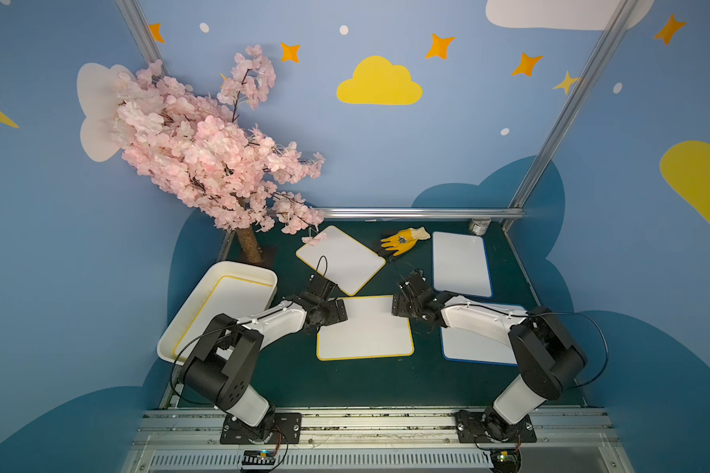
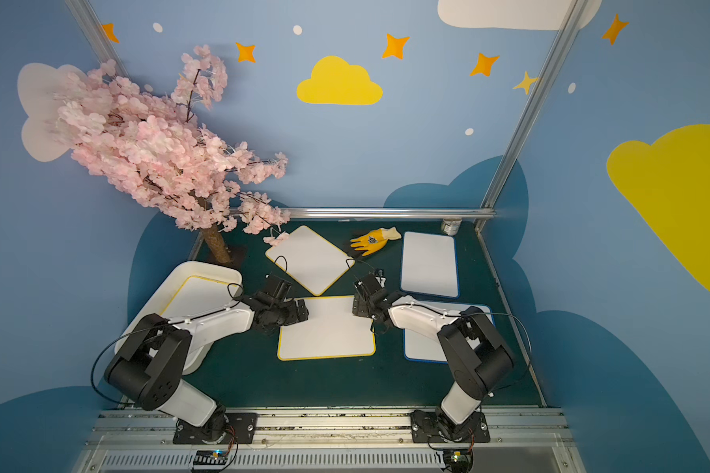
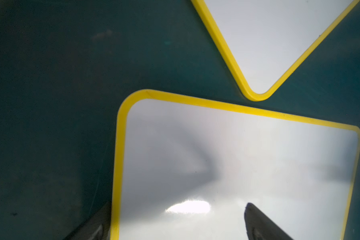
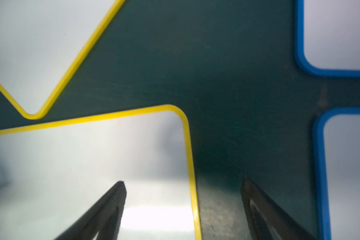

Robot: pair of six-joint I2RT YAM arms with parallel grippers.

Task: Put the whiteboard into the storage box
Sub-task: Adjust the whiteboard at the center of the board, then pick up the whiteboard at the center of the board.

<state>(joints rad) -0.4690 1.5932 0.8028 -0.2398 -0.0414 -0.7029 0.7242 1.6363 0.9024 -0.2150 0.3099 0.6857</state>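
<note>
- The dark green surface [image 1: 345,385] carries everything, and two whiteboards lie flat nearest the arms' bases: a yellow-edged whiteboard [image 1: 365,331] in the middle and a blue-edged whiteboard [image 1: 472,348] on the right, partly hidden under the right arm.
- The left tool [image 3: 177,207] hangs low over the left edge of the yellow-edged whiteboard with its fingers spread wide. One is out over the surface, the other over the white face, and nothing is between them but that edge.
- The right tool [image 4: 183,182] is spread too. It straddles the same board's right edge and grips nothing. I can't tell whether either tool touches the board.
- To the left sits the storage box [image 1: 247,266], angled, with its near end behind the left arm. A boxed whiteboard [image 1: 230,303] with a yellow edge already lies inside it.
- Further back, a tilted whiteboard [image 1: 341,260] with a yellow edge lies cornerwise, its near corner just beside the middle board's far edge.
- A far blue whiteboard [image 1: 461,264] lies beyond the near blue one, apart from it.
- Between those two far boards lies a yellow glove [image 1: 402,241].
- At the back right corner stands a small tin [image 1: 479,226], and at the back left a pink blossom tree [image 1: 206,155].
</note>
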